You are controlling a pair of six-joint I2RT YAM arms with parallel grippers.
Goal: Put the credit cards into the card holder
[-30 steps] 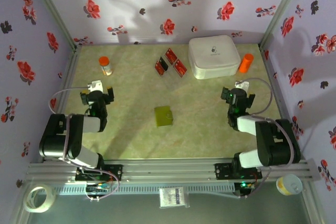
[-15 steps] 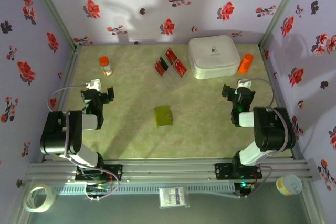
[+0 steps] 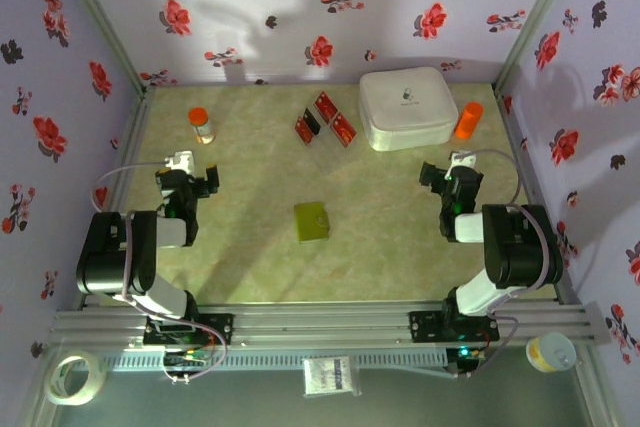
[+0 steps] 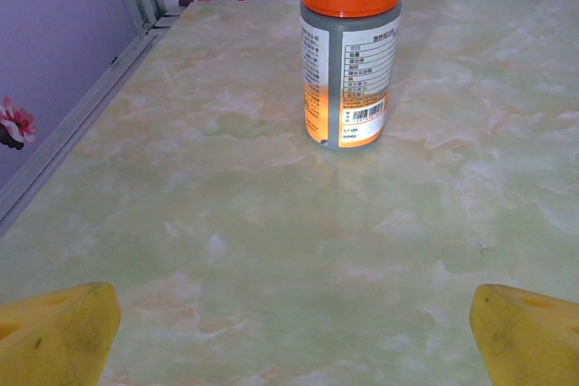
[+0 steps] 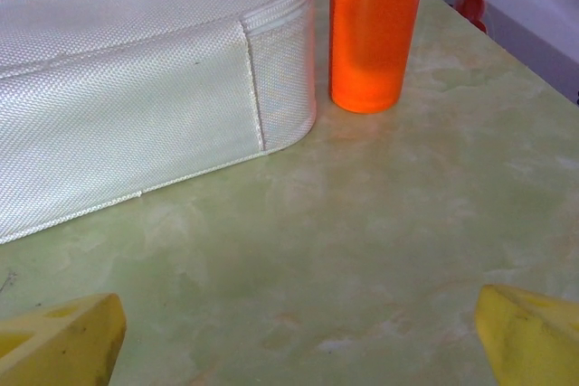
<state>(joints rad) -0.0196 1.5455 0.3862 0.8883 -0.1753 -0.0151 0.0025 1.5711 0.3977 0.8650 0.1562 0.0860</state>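
Note:
Three red credit cards (image 3: 325, 118) with dark and white markings lie close together at the back middle of the table. The olive-green card holder (image 3: 312, 221) lies folded flat at the table's centre. My left gripper (image 3: 185, 180) hovers at the left side, well left of the holder, open with nothing between its yellow fingertips (image 4: 56, 336). My right gripper (image 3: 452, 176) sits at the right side, also open and empty, its yellow fingertips (image 5: 63, 343) pointing toward the white box.
A big white rounded box (image 3: 407, 106) stands at the back right, with an orange bottle (image 3: 467, 120) beside it. A grey bottle with an orange cap (image 3: 201, 125) stands back left, right ahead of my left gripper. Flowered walls enclose the table.
The right arm has shifted slightly and its gripper has moved only a little. The left gripper has edged a little toward the back. Cards and holder have not moved.

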